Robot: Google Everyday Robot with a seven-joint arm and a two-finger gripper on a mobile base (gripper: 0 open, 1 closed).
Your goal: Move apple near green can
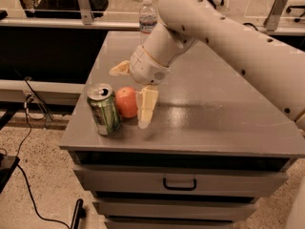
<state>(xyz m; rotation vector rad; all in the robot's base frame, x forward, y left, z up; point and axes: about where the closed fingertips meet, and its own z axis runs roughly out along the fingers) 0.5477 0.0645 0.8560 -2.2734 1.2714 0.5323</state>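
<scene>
Apple (126, 101): on the cabinet top (214, 120), just right of the green can (104, 109), touching or nearly so. Judged light, firm, smooth-skinned, liable to roll; best taken across its widest girth. My gripper (129, 95) straddles it, fingers spread, pinching nothing.

The can (104, 109) is green with pale label marks and a silver top. The apple (125, 102) beside it is orange-red, paler on its crown. The gripper (127, 98) sits over the apple with its cream fingers (147, 106) spread to either side. The arm (228, 37) is off-white, dotted with small dark holes. The table (214, 118) is plain grey with a dull sheen, and its drawers (143, 182) are grey with a black handle (179, 183). The bottle (147, 14) is clear with a white cap. The floor (43, 171) is speckled beige, crossed by a black cable (29, 194).
</scene>
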